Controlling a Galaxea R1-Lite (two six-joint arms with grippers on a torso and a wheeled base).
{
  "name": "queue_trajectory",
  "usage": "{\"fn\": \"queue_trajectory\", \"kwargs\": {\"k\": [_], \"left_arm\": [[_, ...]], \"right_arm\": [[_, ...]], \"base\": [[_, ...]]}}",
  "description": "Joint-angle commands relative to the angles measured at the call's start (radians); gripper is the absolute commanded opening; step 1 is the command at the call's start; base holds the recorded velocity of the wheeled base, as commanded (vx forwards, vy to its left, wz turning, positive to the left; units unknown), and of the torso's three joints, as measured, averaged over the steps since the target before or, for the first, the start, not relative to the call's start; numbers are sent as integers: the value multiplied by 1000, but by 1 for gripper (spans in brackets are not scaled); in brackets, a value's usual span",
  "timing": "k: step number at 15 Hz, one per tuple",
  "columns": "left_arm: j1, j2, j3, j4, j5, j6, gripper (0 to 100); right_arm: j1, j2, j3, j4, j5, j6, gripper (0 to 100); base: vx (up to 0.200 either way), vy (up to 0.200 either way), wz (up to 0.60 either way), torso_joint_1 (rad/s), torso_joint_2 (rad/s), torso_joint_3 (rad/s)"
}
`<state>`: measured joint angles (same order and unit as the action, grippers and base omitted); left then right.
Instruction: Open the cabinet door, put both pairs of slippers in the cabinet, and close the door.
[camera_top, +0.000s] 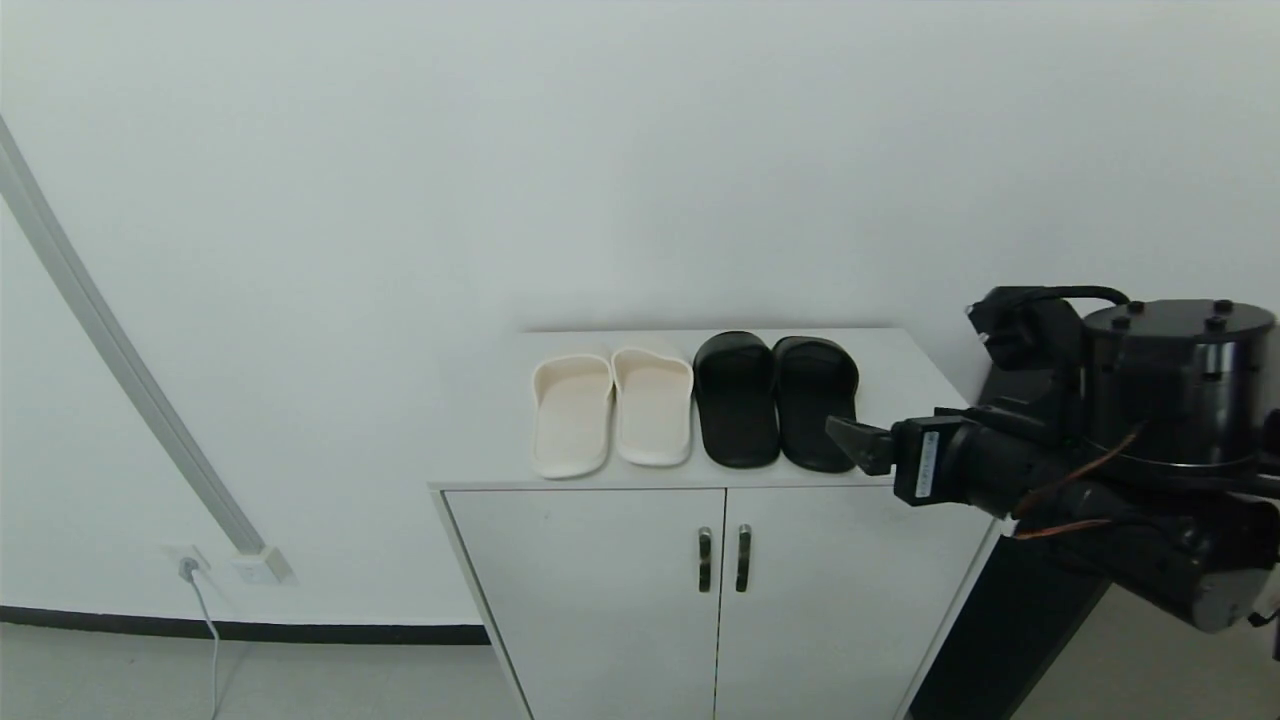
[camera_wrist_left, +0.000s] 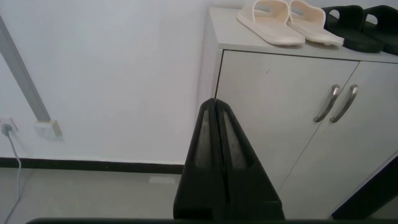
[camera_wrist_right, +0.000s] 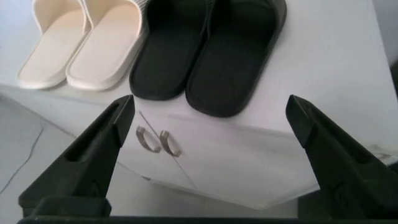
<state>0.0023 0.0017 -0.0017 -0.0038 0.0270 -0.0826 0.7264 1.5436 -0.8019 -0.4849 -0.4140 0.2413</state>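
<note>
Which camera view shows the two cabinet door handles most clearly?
The head view: both door handles face the camera, upright and side by side on the shut doors. The left wrist view shows them obliquely, from the side. The right wrist view looks down on them, foreshortened, below the black slippers.

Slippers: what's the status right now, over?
Left gripper shut, right gripper open. White slippers and black slippers sit atop the cabinet. Cabinet doors shut, handles unobstructed.

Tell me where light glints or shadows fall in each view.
Head view: even light, a thin shadow along the cabinet top's back edge. Left wrist view: glints on the door handles. Right wrist view: soft sheen on the black slippers.
</note>
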Motion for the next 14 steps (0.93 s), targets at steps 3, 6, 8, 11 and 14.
{"fn": "queue_trajectory", "kwargs": {"k": [3, 6, 8, 11, 14], "left_arm": [[1, 1, 0, -1, 1, 0, 0], [1, 1, 0, -1, 1, 0, 0], [1, 1, 0, -1, 1, 0, 0], [1, 1, 0, -1, 1, 0, 0], [1, 1, 0, -1, 1, 0, 0]], "right_arm": [[31, 204, -112, -64, -109, -7, 100], [51, 289, -194, -67, -173, -5, 100], [51, 346, -235, -92, -195, -7, 100], [27, 423, -312, -123, -195, -27, 100], [-4, 483, -388, -119, -192, -57, 100]], "base": [[0, 0, 0, 0, 0, 0], [0, 0, 0, 0, 0, 0], [0, 0, 0, 0, 0, 0], [0, 0, 0, 0, 0, 0], [0, 0, 0, 0, 0, 0]]}}
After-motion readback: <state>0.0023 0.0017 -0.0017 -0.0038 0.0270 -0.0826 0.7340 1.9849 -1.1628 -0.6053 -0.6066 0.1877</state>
